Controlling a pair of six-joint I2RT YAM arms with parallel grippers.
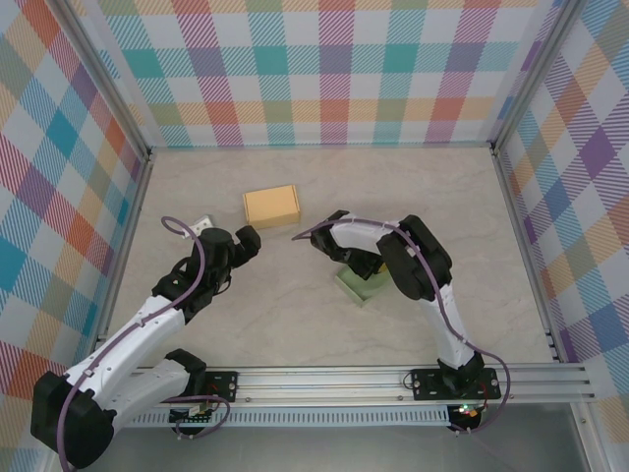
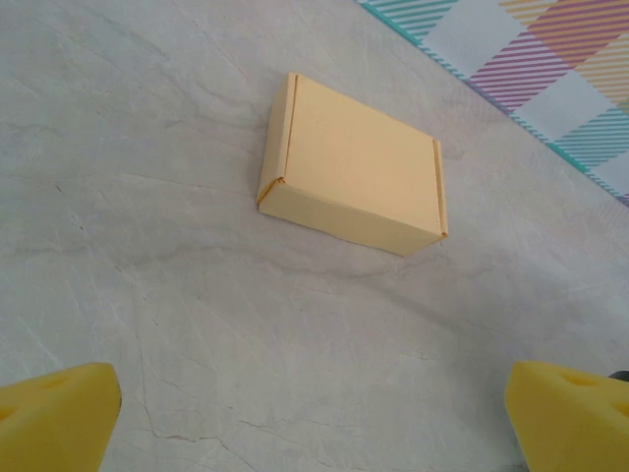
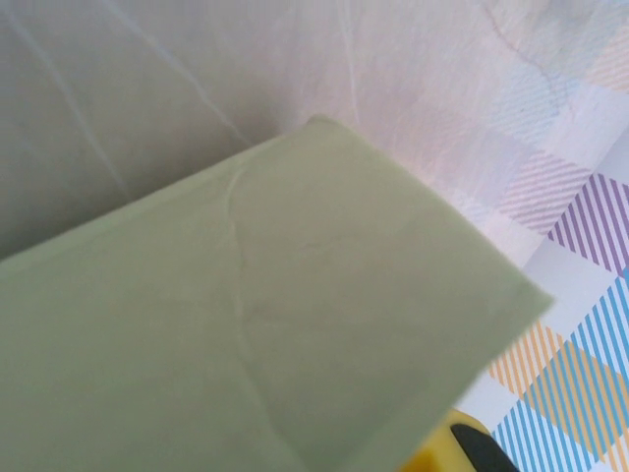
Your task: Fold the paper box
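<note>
Green box (image 1: 360,287), half-hidden overhead by right gripper (image 1: 355,266), shows creases close-up.

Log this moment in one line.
left gripper open, apart from tan box | right gripper at green box, grip unclear | tan box closed

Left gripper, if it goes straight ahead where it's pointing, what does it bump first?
Probably the yellow box, sitting right ahead of the left gripper, though depth is hard to judge.
</note>
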